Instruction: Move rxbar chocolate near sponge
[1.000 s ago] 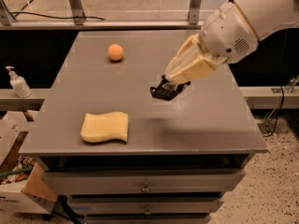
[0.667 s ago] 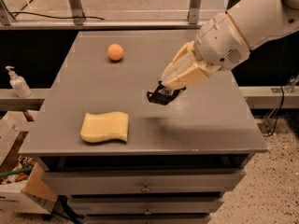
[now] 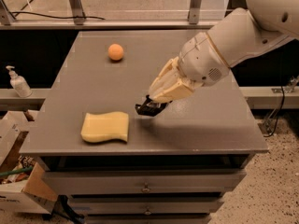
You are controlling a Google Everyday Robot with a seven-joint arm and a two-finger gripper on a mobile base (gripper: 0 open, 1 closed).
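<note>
Both jaws look clenched on the bar (image 3: 147, 109), a small dark thing pinched at the tip of the gripper (image 3: 150, 107), which hangs low over the near middle of the table (image 3: 201, 125). The bar isn't touching the surface. The sponge (image 3: 105, 126) sits just left of it across a narrow gap, by the near edge. So I'd say this is the placing step and it's nearly done. The next move should just be lowering the last bit and letting go without nudging the sponge. Count: one bar, one sponge, one orange ball (image 3: 116, 52) well apart at the far left, one gripper. Off the table on the left, one pump bottle (image 3: 17, 82).
</note>
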